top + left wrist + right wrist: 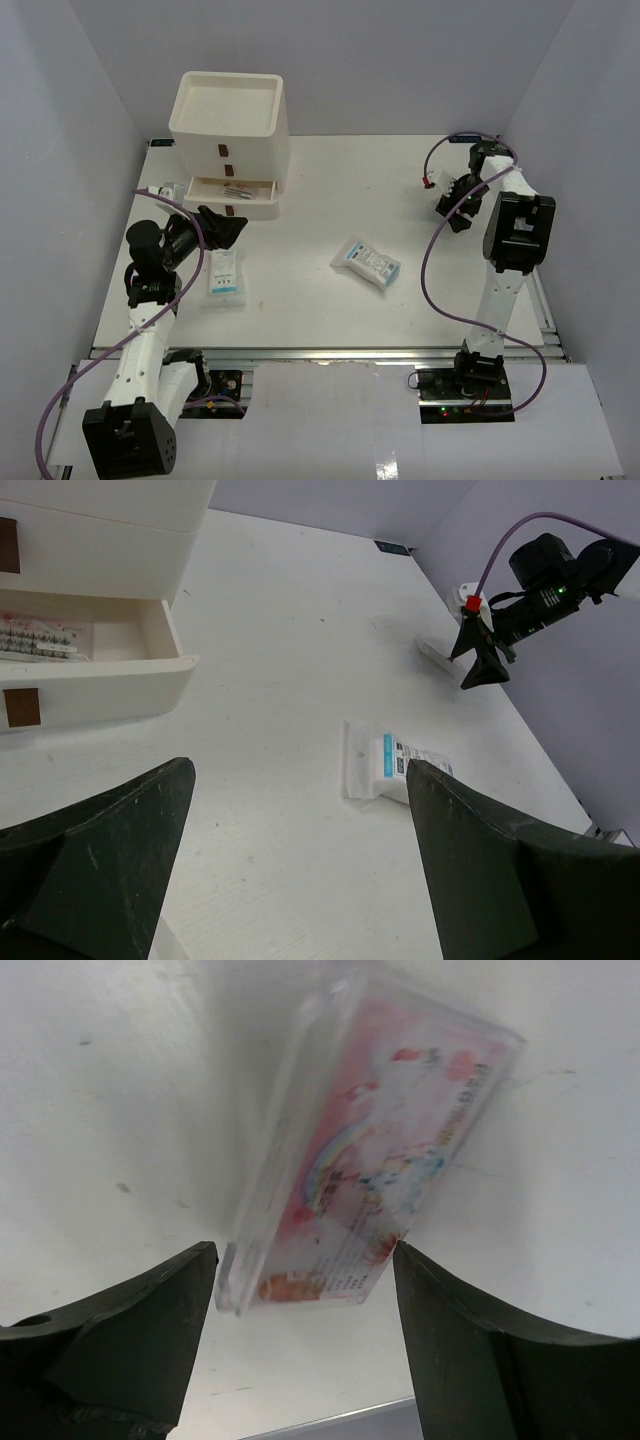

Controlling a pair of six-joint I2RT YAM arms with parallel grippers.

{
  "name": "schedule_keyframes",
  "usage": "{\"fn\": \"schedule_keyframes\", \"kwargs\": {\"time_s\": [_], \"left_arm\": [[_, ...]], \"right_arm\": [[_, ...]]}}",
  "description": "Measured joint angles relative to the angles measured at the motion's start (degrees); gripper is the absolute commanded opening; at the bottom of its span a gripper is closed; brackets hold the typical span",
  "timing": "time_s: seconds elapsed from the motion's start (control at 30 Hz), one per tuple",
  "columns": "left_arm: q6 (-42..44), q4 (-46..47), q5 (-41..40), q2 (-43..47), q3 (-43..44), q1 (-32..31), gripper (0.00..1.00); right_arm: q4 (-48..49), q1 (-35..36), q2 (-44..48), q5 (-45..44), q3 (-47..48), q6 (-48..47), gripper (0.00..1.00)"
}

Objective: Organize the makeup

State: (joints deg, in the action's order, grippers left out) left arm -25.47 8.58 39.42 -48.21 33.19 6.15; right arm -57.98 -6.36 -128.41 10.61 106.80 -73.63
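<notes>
A pink-white flat packet (370, 1160) in a clear case lies tilted on the table at the far right. My right gripper (303, 1255) is open, with its fingers on either side of the packet's near end; in the top view the right gripper (455, 205) is at the far right. One white-blue sachet pack (366, 263) lies mid-table and also shows in the left wrist view (385, 765). A second sachet pack (225, 275) lies beside my left arm. My left gripper (225, 225) is open and empty in front of the drawer box.
The white drawer box (228, 120) stands at the back left with its bottom drawer (150, 640) pulled open, and a flat packet (40, 638) lies inside it. Small white parts of my left arm show left of the box. Walls close in on both sides.
</notes>
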Motion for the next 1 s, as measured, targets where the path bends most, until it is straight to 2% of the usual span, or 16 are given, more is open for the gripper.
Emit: {"fn": "schedule_keyframes", "kwargs": {"time_s": [0.13, 0.2, 0.57, 0.83, 1.0], "left_arm": [[0.0, 0.0, 0.0, 0.1, 0.0, 0.0, 0.98], [0.0, 0.0, 0.0, 0.1, 0.0, 0.0, 0.98], [0.0, 0.0, 0.0, 0.5, 0.0, 0.0, 0.98], [0.0, 0.0, 0.0, 1.0, 0.0, 0.0, 0.98], [0.0, 0.0, 0.0, 1.3, 0.0, 0.0, 0.98]], "right_arm": [[1.9, 1.0, 4.2, 1.1, -6.8, 3.3, 0.96], [2.3, 1.4, 4.9, 1.8, -8.0, 4.9, 0.91], [9.3, 1.6, 9.4, 5.0, -12.7, 15.3, 0.9], [15.0, 1.6, 10.8, 4.1, -13.1, 32.2, 0.9], [20.0, 2.0, 11.7, 3.7, -19.2, 38.3, 0.9]]}}
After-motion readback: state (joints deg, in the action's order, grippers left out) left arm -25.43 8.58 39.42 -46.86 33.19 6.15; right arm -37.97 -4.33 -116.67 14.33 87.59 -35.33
